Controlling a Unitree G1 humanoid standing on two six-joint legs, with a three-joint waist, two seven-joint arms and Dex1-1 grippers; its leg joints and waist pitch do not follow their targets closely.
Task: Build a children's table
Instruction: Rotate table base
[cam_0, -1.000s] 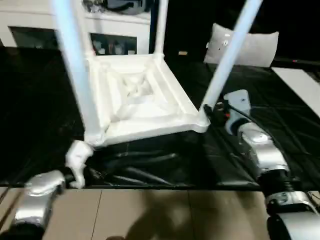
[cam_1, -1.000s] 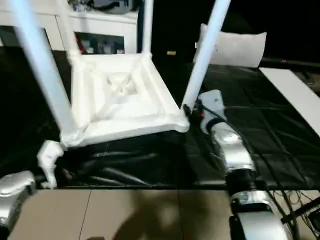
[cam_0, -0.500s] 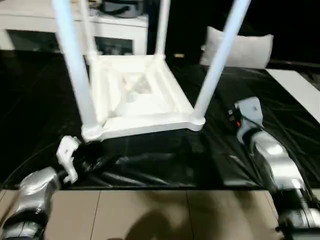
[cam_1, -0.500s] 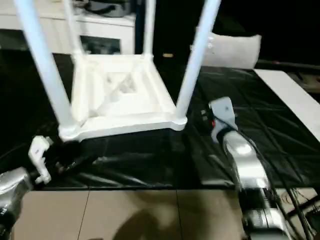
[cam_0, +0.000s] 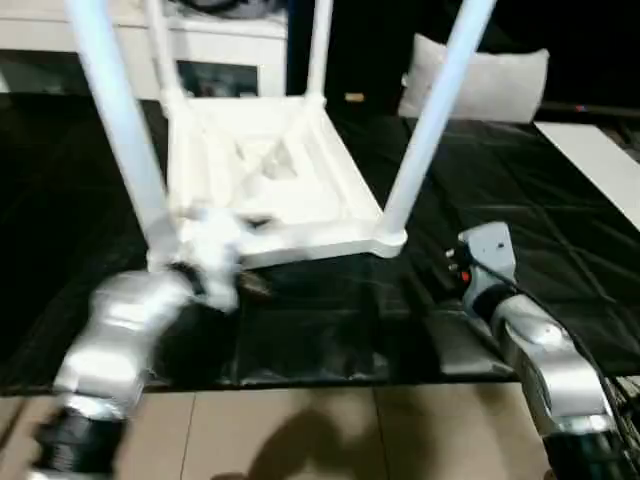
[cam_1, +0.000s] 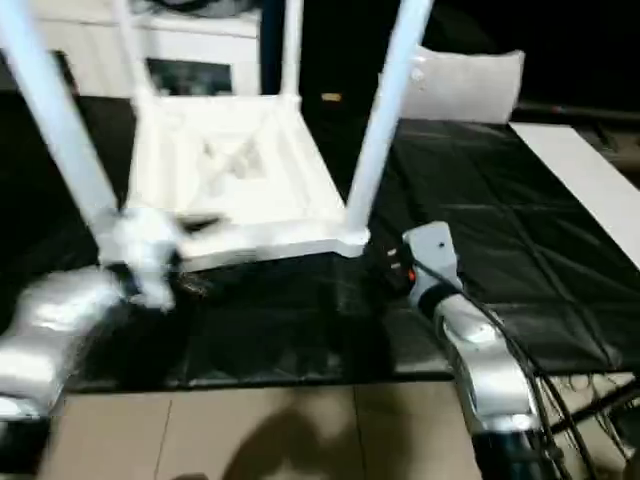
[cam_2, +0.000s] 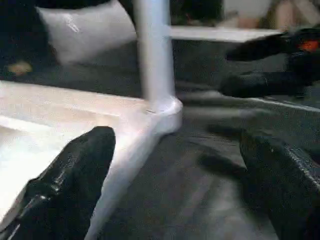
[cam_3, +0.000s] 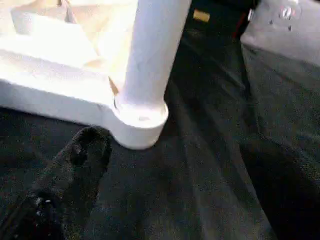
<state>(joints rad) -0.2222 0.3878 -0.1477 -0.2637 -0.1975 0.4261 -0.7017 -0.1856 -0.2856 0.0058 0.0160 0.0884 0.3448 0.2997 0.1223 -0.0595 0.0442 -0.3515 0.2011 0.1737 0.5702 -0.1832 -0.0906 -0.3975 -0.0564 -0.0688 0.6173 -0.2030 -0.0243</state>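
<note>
The children's table (cam_0: 270, 190) lies upside down on a black mat, its white ribbed underside facing up. Legs stand in its corner sockets, the near-left leg (cam_0: 115, 130) and near-right leg (cam_0: 430, 120) closest to me. My left gripper (cam_0: 215, 255) is at the near-left corner, open. In the left wrist view one finger (cam_2: 65, 185) lies over the tabletop's edge. My right gripper (cam_0: 455, 268) is open above the mat just short of the near-right corner socket (cam_3: 142, 117), with nothing between its fingers (cam_3: 75, 175).
A white cabinet (cam_0: 230, 40) with glass doors stands behind the table, and a pale grey cushion (cam_0: 490, 85) lies at the back right. A white board (cam_0: 595, 165) lies at the far right. The black mat (cam_0: 330, 320) ends at a tiled floor (cam_0: 300, 430) near me.
My left arm has swung forward and right, from the mat's front edge up to the table's near-left corner. My right gripper has drawn back a little from the near-right corner.
</note>
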